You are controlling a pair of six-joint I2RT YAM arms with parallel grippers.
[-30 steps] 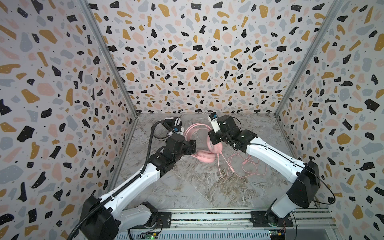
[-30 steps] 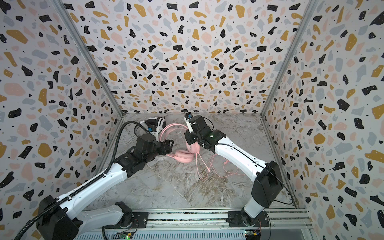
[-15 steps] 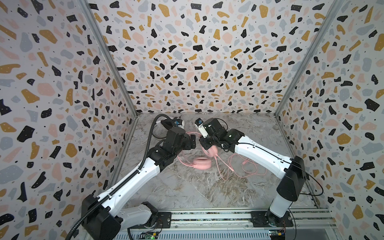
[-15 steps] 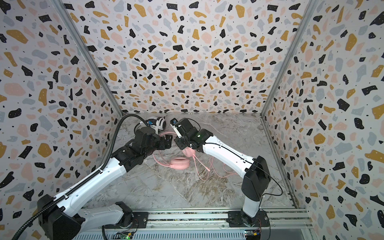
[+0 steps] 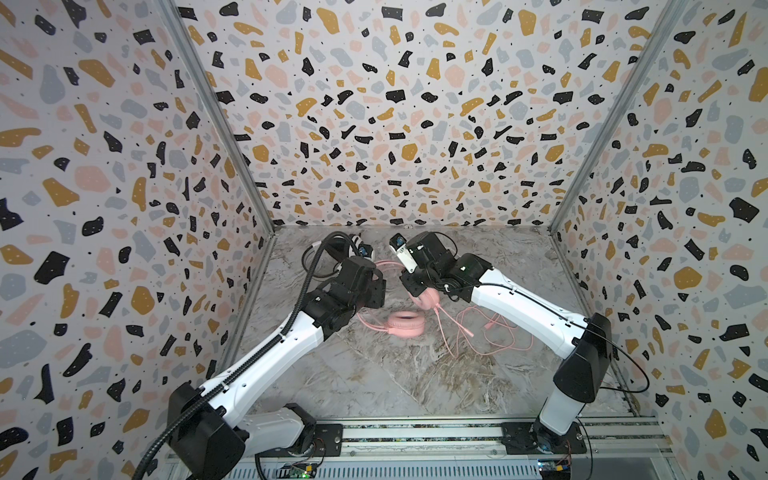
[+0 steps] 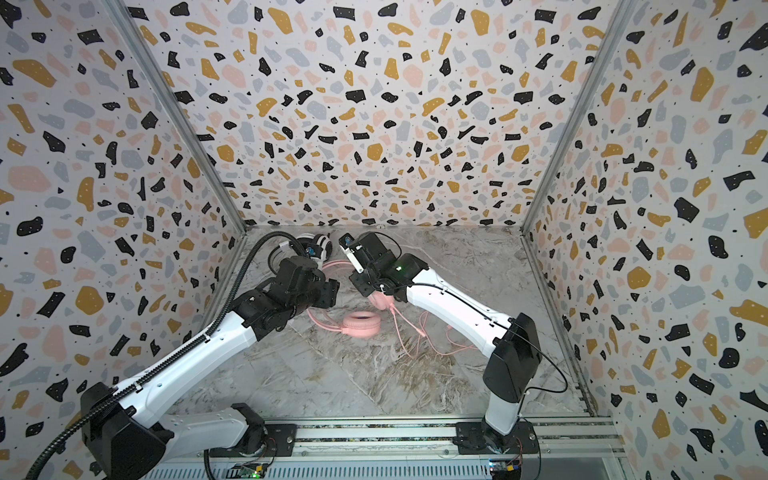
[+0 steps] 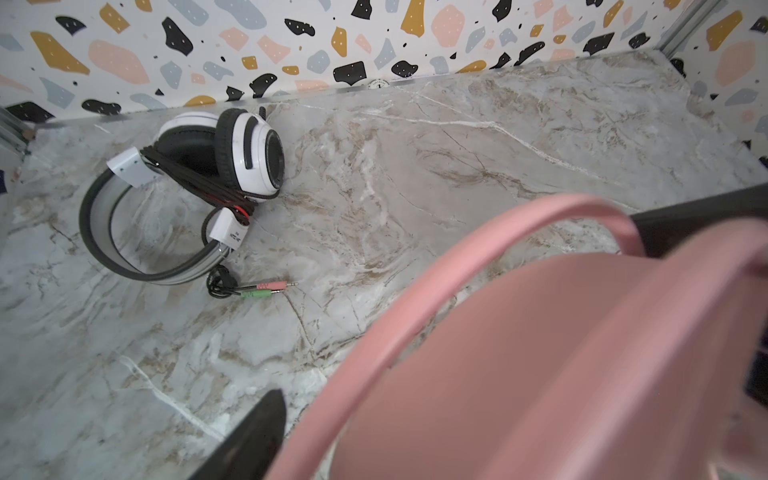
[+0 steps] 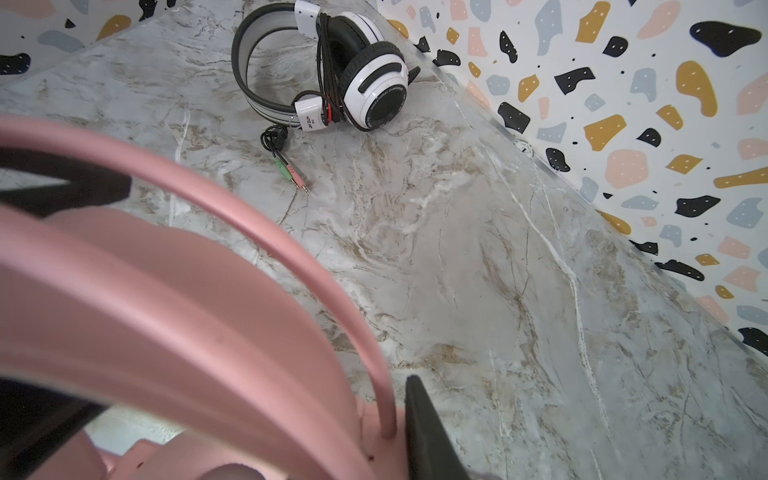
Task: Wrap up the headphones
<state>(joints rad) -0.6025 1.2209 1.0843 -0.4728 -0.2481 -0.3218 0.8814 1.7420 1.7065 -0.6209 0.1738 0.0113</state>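
Right wrist: right tool (image 5: 411, 286) clamps pink headset (image 8: 199, 316); left tool (image 5: 374, 293) unclear; white headset (image 8: 374, 83) behind.

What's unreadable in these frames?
- Left gripper: shut on the pink headset or not; its own wrist hides the tips in both top views, and its wrist view blurs them.
- Right gripper: holds that headset, but where exactly is blurred in its wrist view.
- White headset: mostly behind the left arm in both top views.
- Pink cable: plug type too small in both top views.
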